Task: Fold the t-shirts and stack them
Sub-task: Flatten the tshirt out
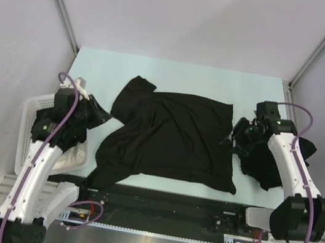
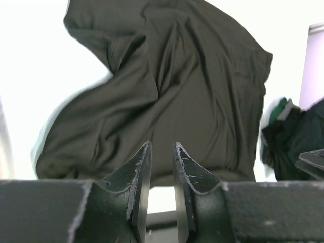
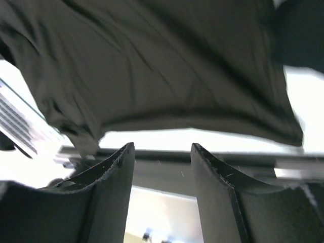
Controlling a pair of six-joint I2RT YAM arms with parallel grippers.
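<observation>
Even, bright overhead light — blown-out white table (image 2: 30,76) in both motion-blurred wrist views, sharp top view.

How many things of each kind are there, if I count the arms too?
Spread black t-shirt: 1
Dark cloth heap: 1
White basket: 1
Arms: 2 (left arm, right arm)
Total: 5

Table (image 1: 98,61): shirt (image 1: 172,139) spread at centre, one sleeve toward 11 o'clock, 7 o'clock corner trailing over near edge. Heap (image 1: 270,167) of more shirts at 3 o'clock, just beside spread shirt. Basket (image 1: 29,124) at 9 o'clock, off table's left edge. At shirt's 9 o'clock: left gripper (image 1: 103,115), above basket's right side. At shirt's 3 o'clock: right gripper (image 1: 235,138), between shirt and heap.
</observation>
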